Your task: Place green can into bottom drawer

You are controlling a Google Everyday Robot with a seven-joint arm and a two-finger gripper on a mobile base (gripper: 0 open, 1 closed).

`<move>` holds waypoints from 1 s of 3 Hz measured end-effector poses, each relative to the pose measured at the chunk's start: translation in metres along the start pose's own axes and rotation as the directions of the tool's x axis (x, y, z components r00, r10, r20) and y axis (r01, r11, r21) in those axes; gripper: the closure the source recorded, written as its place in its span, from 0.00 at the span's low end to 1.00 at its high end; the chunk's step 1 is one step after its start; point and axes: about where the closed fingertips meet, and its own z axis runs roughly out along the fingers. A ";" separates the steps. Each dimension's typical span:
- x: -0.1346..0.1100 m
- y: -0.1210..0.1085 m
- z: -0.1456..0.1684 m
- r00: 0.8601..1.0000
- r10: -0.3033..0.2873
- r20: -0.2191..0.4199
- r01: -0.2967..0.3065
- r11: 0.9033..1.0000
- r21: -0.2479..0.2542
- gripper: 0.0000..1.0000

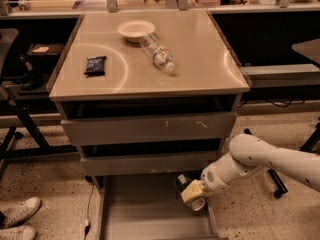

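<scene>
- The green can is clasped by the jaws of the gripper over the bottom drawer.
- It is judged light, slick and easily dented, and best gripped mid-body.

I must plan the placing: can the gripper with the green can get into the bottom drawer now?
Probably yes. The bottom drawer is pulled open, its floor bare, and the gripper, shut on the green can, hangs over its right side with nothing between.
</scene>
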 end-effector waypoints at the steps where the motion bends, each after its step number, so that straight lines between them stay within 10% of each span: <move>1: 0.001 -0.001 0.004 1.000 0.004 0.000 -0.004 1.000 -0.008 1.00; 3: 0.010 -0.034 0.109 0.992 0.100 0.072 -0.081 0.970 -0.229 1.00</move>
